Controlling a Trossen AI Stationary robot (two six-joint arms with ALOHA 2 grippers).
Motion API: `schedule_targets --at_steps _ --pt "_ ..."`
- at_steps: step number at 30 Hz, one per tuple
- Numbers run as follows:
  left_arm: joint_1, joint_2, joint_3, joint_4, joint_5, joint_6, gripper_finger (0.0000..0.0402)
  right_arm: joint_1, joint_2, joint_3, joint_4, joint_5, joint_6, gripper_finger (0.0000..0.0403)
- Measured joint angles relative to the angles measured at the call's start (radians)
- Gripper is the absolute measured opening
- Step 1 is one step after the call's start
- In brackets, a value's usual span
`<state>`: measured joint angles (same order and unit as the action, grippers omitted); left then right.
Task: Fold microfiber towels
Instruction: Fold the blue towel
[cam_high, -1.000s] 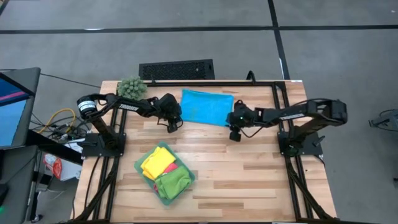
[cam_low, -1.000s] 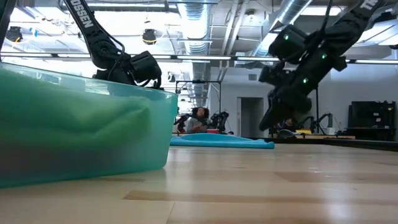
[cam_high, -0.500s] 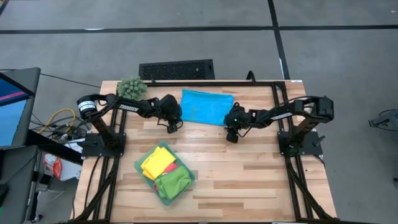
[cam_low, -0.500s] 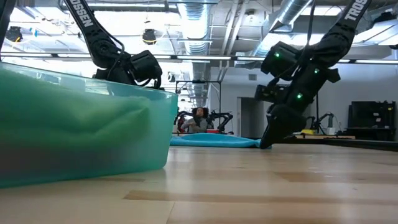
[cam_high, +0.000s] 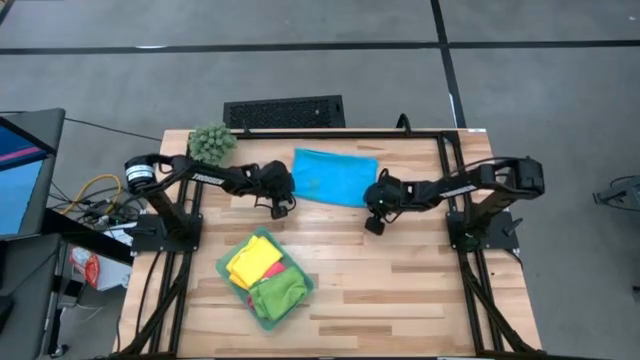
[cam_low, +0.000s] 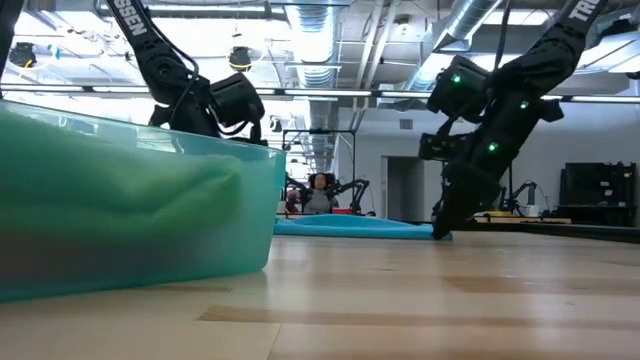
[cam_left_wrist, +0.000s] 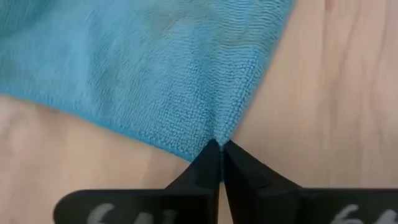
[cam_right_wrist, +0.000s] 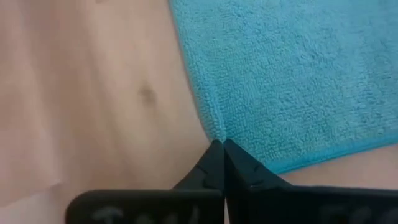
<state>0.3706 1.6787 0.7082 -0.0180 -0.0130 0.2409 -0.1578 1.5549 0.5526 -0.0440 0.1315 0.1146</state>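
Blue towel flat, plush; left pincer, right pincer pinching near corners.

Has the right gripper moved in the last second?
Yes. In the high view the right gripper dropped down and slid toward the bright blue microfiber towel, now shut on its near corner.

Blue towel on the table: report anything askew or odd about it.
The bright blue microfiber towel lies flat but slightly skewed to the wooden table's edges. The left gripper and right gripper are each shut on a near corner. Nothing else stands out.
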Motion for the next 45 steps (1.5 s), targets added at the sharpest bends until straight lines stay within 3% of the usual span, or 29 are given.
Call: schedule_targets --at_steps 10,20,31,45 --pt "-0.062 -0.160 -0.005 -0.108 0.023 -0.191 0.0001 0.101 -0.182 -0.005 -0.119 -0.025 0.148 0.0009" --pt "-0.019 -0.251 -0.003 -0.048 -0.071 -0.127 0.0001 -0.040 -0.292 -0.003 -0.156 -0.002 0.148 0.0008" --pt "0.099 -0.201 0.005 0.058 -0.038 -0.087 0.0000 -0.236 -0.291 0.000 -0.117 -0.032 0.081 0.0008" --pt "0.136 0.013 0.131 0.004 -0.090 -0.093 0.0000 -0.298 -0.132 -0.001 0.017 -0.054 0.043 0.0011"
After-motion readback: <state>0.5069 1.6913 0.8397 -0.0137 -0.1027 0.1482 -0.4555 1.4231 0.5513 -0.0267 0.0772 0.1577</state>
